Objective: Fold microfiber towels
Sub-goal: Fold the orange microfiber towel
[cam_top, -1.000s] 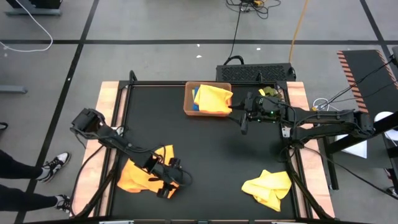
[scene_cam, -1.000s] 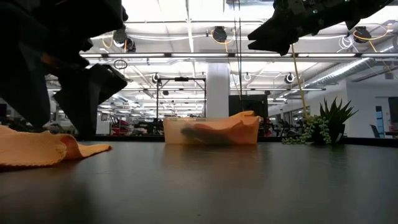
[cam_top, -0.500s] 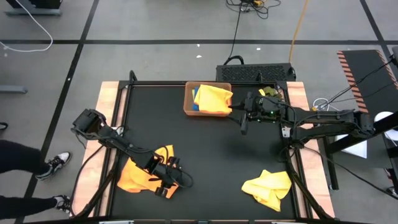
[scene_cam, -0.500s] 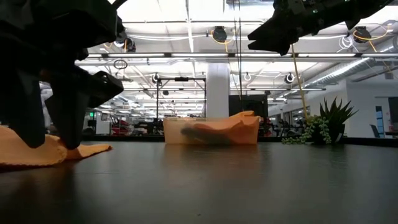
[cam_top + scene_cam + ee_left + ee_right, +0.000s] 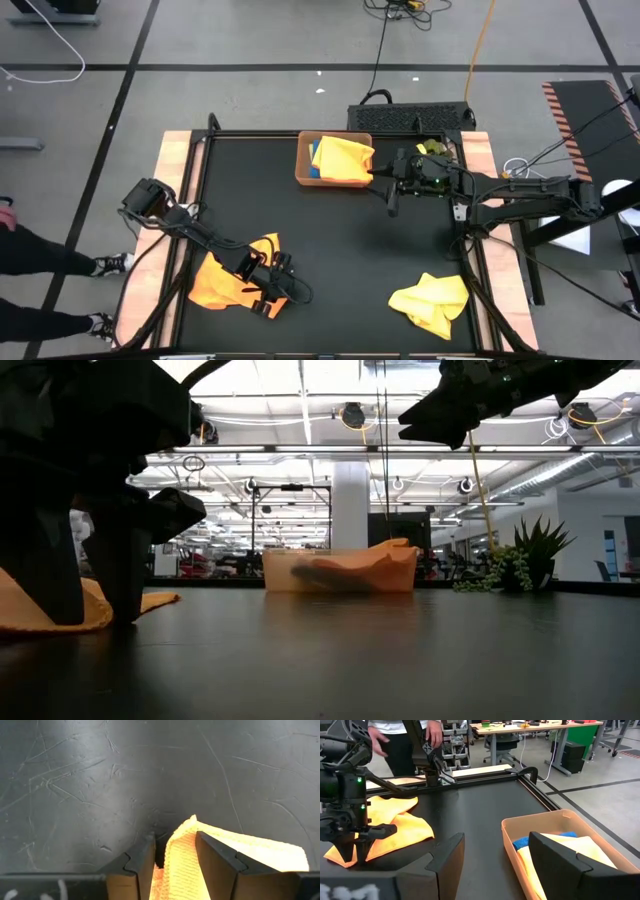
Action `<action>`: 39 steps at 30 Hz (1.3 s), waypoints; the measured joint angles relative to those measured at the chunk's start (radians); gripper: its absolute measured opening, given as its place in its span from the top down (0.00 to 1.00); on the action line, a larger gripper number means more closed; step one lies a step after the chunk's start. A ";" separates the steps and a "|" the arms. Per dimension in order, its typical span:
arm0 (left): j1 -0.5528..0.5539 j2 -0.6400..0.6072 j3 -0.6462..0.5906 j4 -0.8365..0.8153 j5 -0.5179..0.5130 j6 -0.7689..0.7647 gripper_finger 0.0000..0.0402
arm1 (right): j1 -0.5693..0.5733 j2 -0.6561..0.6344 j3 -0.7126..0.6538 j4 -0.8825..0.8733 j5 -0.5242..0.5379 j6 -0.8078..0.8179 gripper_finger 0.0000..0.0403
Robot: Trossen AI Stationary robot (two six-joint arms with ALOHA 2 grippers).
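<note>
**Left fingers pinch orange towel edge**

The left gripper [image 5: 268,303] has come down and narrowed; its fingers [image 5: 141,865] now clamp a raised fold of the orange towel [image 5: 222,282] at the counter's [image 5: 330,240] front-left. Judged: the fold can begin. The right gripper [image 5: 388,190] waits, fingers wide and empty, beside the tray [image 5: 303,170] holding a yellow towel [image 5: 342,158]. Another yellow towel [image 5: 432,300] lies front-right, well apart; nothing obstructs

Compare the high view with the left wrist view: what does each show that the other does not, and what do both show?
Only the high view shows the yellow towel lying near the table's front right, the brown tray holding more towels, and the right gripper open beside the tray. Only the left wrist view shows a fold of cloth pinched between the fingers. Both show the orange towel and the left gripper on it.
</note>
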 joint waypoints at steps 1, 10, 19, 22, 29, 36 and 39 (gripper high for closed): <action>0.000 -0.002 0.000 0.000 -0.003 0.005 0.64 | 0.000 0.000 0.000 0.001 0.000 0.000 0.47; 0.010 -0.074 -0.002 0.004 -0.056 0.084 0.91 | 0.000 0.000 0.000 0.001 0.000 0.005 0.47; 0.075 -0.202 0.124 -0.042 -0.248 0.076 0.99 | 0.064 0.035 0.000 0.055 -0.152 0.008 0.47; 0.106 -0.224 0.181 -0.039 -0.324 0.107 0.99 | 0.135 0.099 0.000 0.133 -0.153 0.008 0.47; 0.187 -0.218 0.242 -0.042 -0.386 0.138 1.00 | 0.266 0.284 0.000 0.352 -0.152 0.071 0.47; 0.234 -0.217 0.242 -0.038 -0.406 0.126 1.00 | 0.304 0.439 0.000 0.454 -0.046 0.098 0.46; 0.241 -0.217 0.242 -0.036 -0.406 0.127 1.00 | 0.290 0.482 0.000 0.520 -0.053 0.123 0.43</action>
